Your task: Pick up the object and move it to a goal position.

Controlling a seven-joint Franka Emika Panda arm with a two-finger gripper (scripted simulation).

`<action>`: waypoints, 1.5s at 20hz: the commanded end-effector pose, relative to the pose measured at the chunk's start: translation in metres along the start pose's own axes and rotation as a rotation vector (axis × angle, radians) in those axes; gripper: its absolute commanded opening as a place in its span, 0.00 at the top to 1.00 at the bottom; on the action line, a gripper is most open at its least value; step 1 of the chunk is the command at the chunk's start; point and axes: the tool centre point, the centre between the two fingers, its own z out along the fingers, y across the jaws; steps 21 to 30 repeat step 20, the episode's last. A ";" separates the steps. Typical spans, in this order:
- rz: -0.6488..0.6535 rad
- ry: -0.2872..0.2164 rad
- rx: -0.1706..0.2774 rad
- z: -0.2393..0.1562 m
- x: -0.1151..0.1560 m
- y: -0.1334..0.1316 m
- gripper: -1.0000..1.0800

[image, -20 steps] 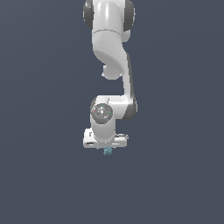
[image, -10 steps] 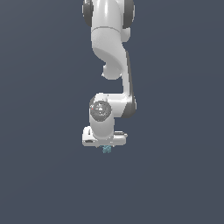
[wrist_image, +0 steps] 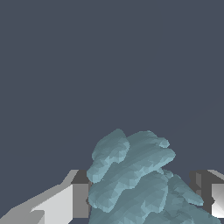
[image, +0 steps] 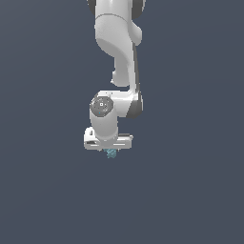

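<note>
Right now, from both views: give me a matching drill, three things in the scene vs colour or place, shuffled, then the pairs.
Things:
1. the object
2. the gripper
3. arm link above the wrist

Descriptions:
A. white, rising to the top edge of the exterior view
B. teal-blue, faceted, sitting between the two fingers
C. white body with the teal piece showing just below it in the exterior view

Pairs: 1-B, 2-C, 3-A
</note>
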 end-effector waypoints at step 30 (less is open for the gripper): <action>0.001 0.001 0.000 -0.061 -0.072 0.051 1.00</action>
